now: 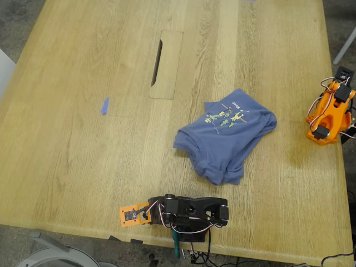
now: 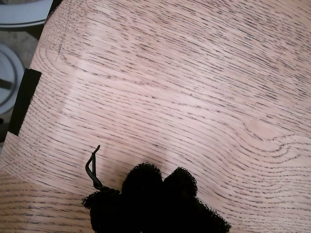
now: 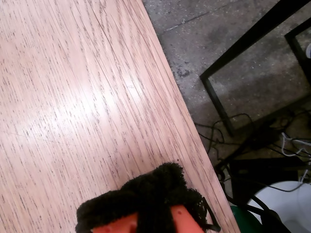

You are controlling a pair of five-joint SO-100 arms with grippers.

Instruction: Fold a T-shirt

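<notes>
exterior: high, looking down | wrist views: close above table (image 1: 83, 167) (shared wood)

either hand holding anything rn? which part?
Nothing is held. My first hand and my second hand show only bare table; the T-shirt lies crumpled, apart from both arms.

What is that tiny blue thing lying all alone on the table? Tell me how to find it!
Start at the big light wooden table and find the dark narrow slot cut into its top. Toward the exterior view's left of that slot, lower down, lies a small flat light-blue strip on bare wood. It is far smaller and paler than the crumpled blue-purple T-shirt, and nothing touches it.
</notes>
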